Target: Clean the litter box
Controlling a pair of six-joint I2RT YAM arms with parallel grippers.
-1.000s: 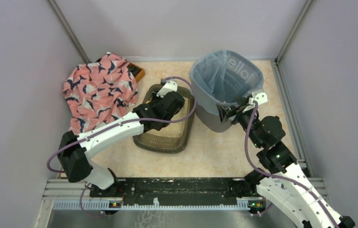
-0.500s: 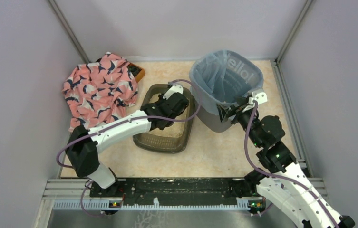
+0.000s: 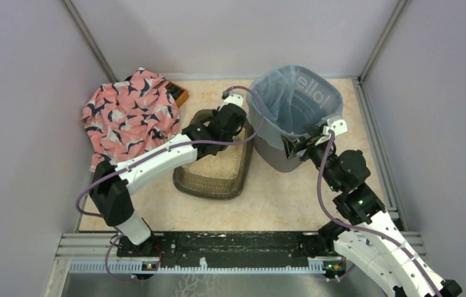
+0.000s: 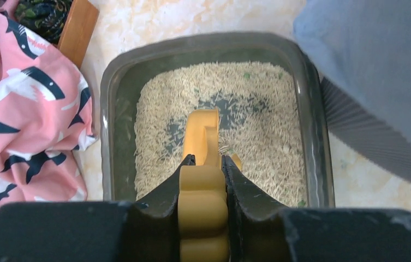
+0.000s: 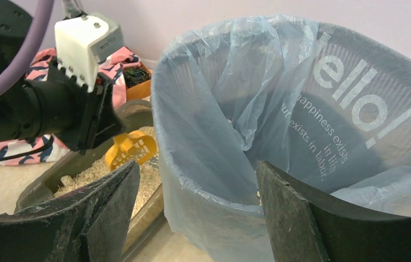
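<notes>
The litter box [image 3: 209, 188] is a low dark tray of pale beige litter, mid-table. In the left wrist view its rim [image 4: 105, 109] frames litter with bare dark patches. My left gripper [image 3: 233, 121] is shut on the handle of a yellow-orange slotted scoop [image 4: 203, 135]. It hangs over the box's far right corner, next to the bin. In the right wrist view the scoop [image 5: 130, 147] shows above the litter. My right gripper [image 5: 197, 166] is open, its fingers set either side of the bin's near rim [image 5: 214, 136].
A tall grey bin [image 3: 275, 152] lined with a blue bag stands right of the litter box. A pink patterned cloth [image 3: 128, 114] lies heaped at the back left, partly over a wooden box [image 3: 181, 96]. Walls close in the table on three sides.
My left arm has carried the scoop from the middle of the litter box toward its far right corner, nearer the bin. The right arm has not moved.
</notes>
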